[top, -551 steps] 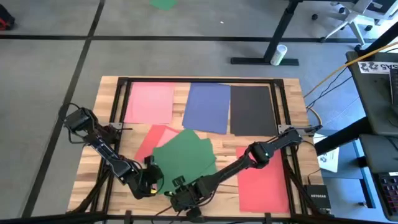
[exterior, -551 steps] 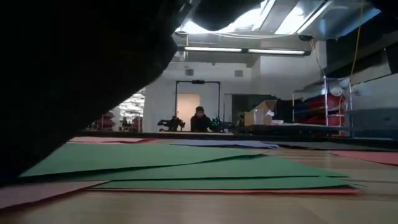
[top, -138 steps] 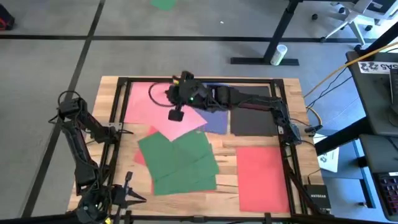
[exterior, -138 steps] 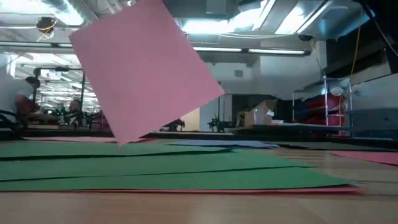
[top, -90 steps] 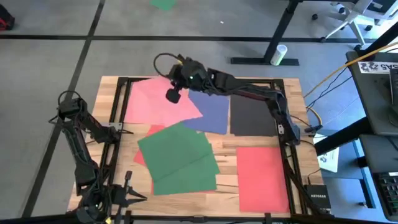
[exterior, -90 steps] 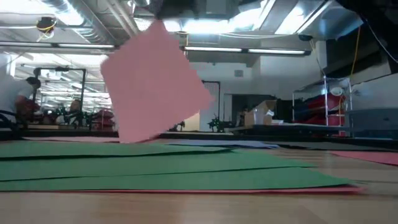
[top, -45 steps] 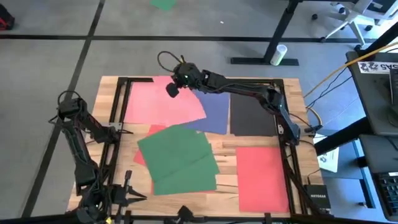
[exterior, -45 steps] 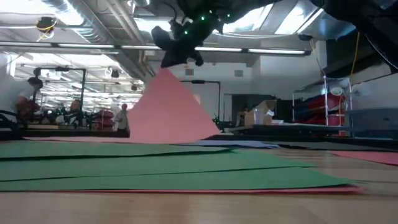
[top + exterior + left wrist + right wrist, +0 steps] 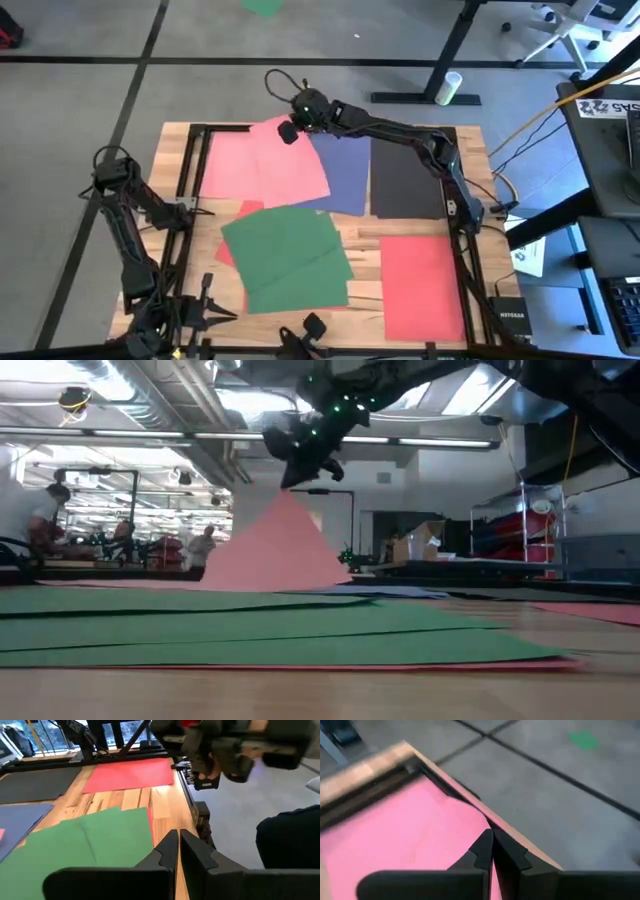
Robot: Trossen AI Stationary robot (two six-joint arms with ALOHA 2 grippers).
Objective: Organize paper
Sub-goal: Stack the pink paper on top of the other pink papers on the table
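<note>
My right gripper [image 9: 290, 130] reaches to the table's far left and is shut on a pink paper sheet [image 9: 292, 170]. That sheet lies slanted over another pink sheet [image 9: 225, 160]. In the low view the held sheet [image 9: 270, 555] rises to a peak under the gripper [image 9: 300, 460]. A blue sheet [image 9: 345, 175], a black sheet [image 9: 405, 180] and a red sheet [image 9: 420, 290] lie flat. Green sheets [image 9: 285, 255] overlap near the middle, over a reddish sheet [image 9: 238, 215]. My left gripper [image 9: 177, 842] waits shut at the near edge, holding nothing. My right gripper pinches the pink sheet's far corner [image 9: 487, 824] between its two fingers. The fingers slant down at it from above. That corner is lifted, and the sheet slopes down from it, its lower part [image 9: 240, 580] resting on the sheets below.
A dark metal frame [image 9: 195, 150] runs around the work area on the wooden table [image 9: 365, 235]. People sit in the room beyond the far edge [image 9: 30, 525]. A router [image 9: 505, 315] and a white printed sheet [image 9: 528, 255] lie off the table's right side.
My right gripper has moved toward the far edge and down with the pink sheet. The sheet, which hung in the air as a tilted panel, has come down onto the far-left pink sheet; only its held corner stays raised.
</note>
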